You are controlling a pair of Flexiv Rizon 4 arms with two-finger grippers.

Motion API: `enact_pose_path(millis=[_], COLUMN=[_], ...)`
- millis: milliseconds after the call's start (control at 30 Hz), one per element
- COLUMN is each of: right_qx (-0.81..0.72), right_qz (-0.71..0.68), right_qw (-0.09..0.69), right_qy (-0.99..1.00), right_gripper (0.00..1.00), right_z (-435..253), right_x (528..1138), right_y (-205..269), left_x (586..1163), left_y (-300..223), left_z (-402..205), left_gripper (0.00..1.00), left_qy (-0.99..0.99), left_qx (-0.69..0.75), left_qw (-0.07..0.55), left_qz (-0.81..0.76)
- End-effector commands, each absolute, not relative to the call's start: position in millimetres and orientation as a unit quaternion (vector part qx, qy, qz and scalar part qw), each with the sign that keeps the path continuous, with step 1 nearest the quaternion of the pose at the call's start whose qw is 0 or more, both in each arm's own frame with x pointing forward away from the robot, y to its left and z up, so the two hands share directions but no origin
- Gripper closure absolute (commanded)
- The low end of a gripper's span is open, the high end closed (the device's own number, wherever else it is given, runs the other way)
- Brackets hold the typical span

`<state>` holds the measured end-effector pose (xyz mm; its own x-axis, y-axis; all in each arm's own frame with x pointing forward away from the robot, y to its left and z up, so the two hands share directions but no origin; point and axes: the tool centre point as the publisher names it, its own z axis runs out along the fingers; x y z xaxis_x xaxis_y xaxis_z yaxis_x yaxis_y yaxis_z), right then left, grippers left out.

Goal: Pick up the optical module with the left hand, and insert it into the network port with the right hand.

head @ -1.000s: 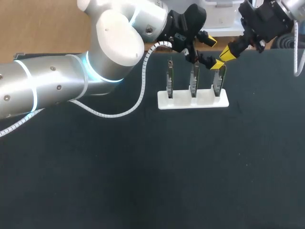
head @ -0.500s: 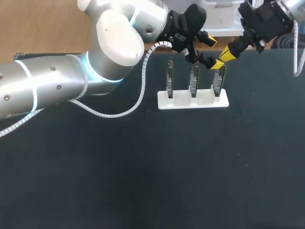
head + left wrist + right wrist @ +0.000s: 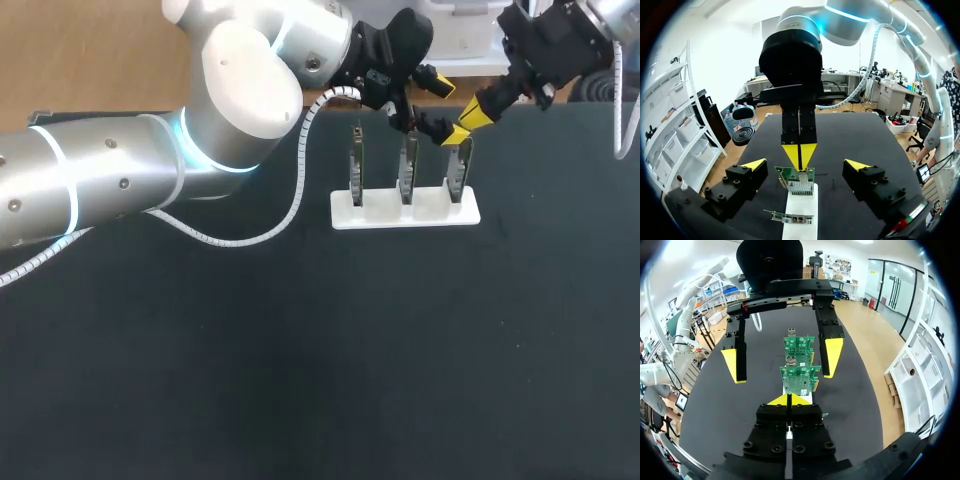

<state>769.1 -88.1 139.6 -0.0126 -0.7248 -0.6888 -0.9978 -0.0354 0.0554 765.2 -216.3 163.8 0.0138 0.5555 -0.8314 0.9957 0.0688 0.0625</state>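
Note:
A white stand (image 3: 405, 212) holds three upright green circuit boards, each with a metal port. My left gripper (image 3: 449, 112) hangs open over the rightmost board (image 3: 458, 170), its yellow tips either side of the board's top. In the left wrist view that board (image 3: 797, 180) stands between my own open fingers (image 3: 754, 164). My right gripper (image 3: 476, 111) is shut with nothing in it, its tips right at the board's upper edge. In the right wrist view the board (image 3: 800, 378) stands just ahead of the shut tips (image 3: 788, 399). I cannot tell a separate optical module from the boards.
The black table (image 3: 300, 350) stretches bare in front of the stand. My left arm's white forearm (image 3: 100, 185) and its coiled cable (image 3: 290, 215) lie over the table's back left. The other two boards (image 3: 381, 170) stand to the left of the gripped area.

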Motion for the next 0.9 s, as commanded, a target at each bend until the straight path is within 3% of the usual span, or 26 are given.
enact_pose_path(millis=[33,900], right_qx=[-0.660,-0.653], right_qz=[0.286,0.253], right_qw=[0.242,0.290], right_qy=[0.652,0.652], right_gripper=[1.00,1.00], right_z=[128.8,167.3], right_x=[769.2,771.2], right_y=[-89.0,-103.0], left_x=[764.0,764.0], left_y=[-215.3,-215.3], left_z=[163.8,163.8], left_gripper=[0.00,0.00], left_qy=[0.634,0.634], left_qx=[0.612,0.612], left_qw=[0.365,0.365], left_qz=[-0.301,-0.301])
